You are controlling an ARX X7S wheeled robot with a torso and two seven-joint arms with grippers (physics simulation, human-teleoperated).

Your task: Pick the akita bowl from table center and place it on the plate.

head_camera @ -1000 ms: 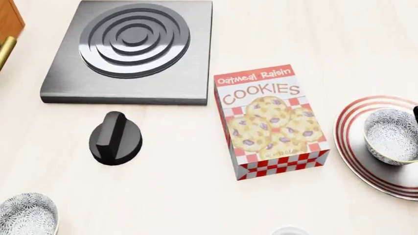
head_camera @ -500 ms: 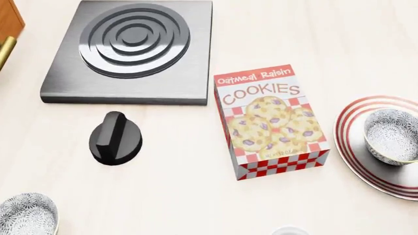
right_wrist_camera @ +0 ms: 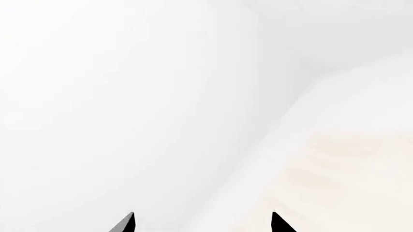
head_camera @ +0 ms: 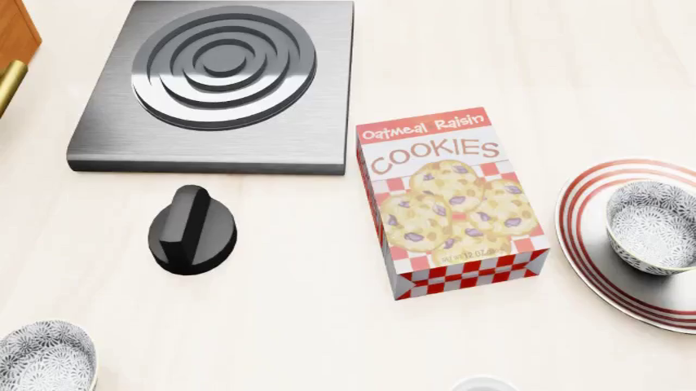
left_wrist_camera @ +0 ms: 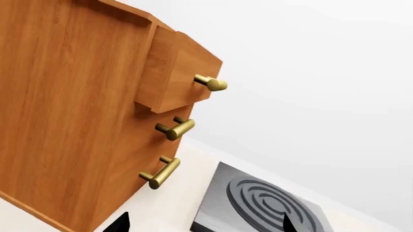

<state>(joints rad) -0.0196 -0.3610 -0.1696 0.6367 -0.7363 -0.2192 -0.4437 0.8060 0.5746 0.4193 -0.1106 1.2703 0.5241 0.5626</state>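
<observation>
My akita bowl [head_camera: 656, 226] sits upright on the red-ringed plate [head_camera: 592, 252] at the table's right edge. Left of the plate stands a box [head_camera: 451, 202] reading "Oatmeal Raisin COOKIES". A second patterned bowl [head_camera: 44, 356] is at the near left corner. My left gripper [left_wrist_camera: 203, 223] shows two dark fingertips [left_wrist_camera: 120, 224] spread wide, holding nothing, near a wooden drawer cabinet [left_wrist_camera: 77, 111] and burner plate [left_wrist_camera: 258, 205]. My right gripper [right_wrist_camera: 202, 223] is likewise spread and empty.

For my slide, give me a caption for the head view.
Akita bowl sits on the red-ringed plate, beside a cookie box; no arms visible.
</observation>
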